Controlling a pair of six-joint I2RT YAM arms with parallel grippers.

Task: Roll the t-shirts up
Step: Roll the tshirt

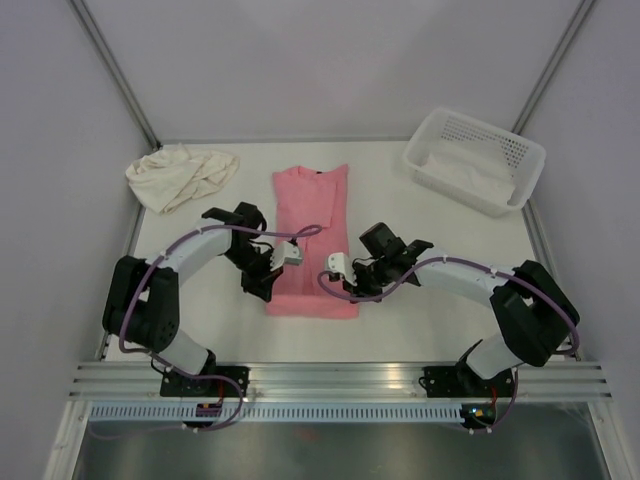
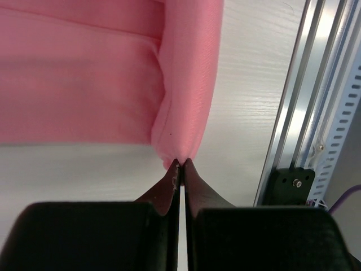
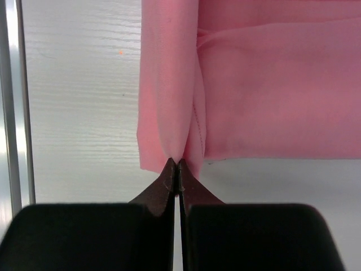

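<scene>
The salmon-pink t-shirt (image 1: pixel 311 240) lies folded into a long strip in the middle of the table, collar end far. My left gripper (image 1: pixel 268 283) is shut on the strip's near left corner (image 2: pixel 179 148), which is pinched and lifted. My right gripper (image 1: pixel 352 288) is shut on the near right corner (image 3: pixel 172 141), also pinched up between the tips. The cream t-shirt (image 1: pixel 182 175) lies crumpled at the far left of the table, away from both grippers.
A white perforated basket (image 1: pixel 474 160) with white cloth inside stands at the far right. An aluminium rail (image 1: pixel 340 378) runs along the near table edge; it shows in the left wrist view (image 2: pixel 316 113). Grey walls close the far side.
</scene>
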